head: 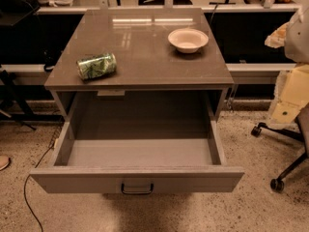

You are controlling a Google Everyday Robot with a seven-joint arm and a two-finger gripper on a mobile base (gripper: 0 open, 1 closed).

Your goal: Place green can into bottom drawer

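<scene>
The green can [96, 65] lies on its side on the left part of the grey cabinet top [145, 62], near the front edge. The bottom drawer [137, 179] is pulled fully out below it. Its grey inside shows nothing in it, and a dark pull handle [137, 189] sits on the front panel. My gripper is open and partly in view. Only pale parts of it show at the right edge, well apart from the can.
A beige bowl [188, 39] stands on the top at the back right. Office chair legs and casters [277, 182] are on the speckled floor to the right. A cable [29, 197] runs over the floor at the left. Dark furniture stands behind.
</scene>
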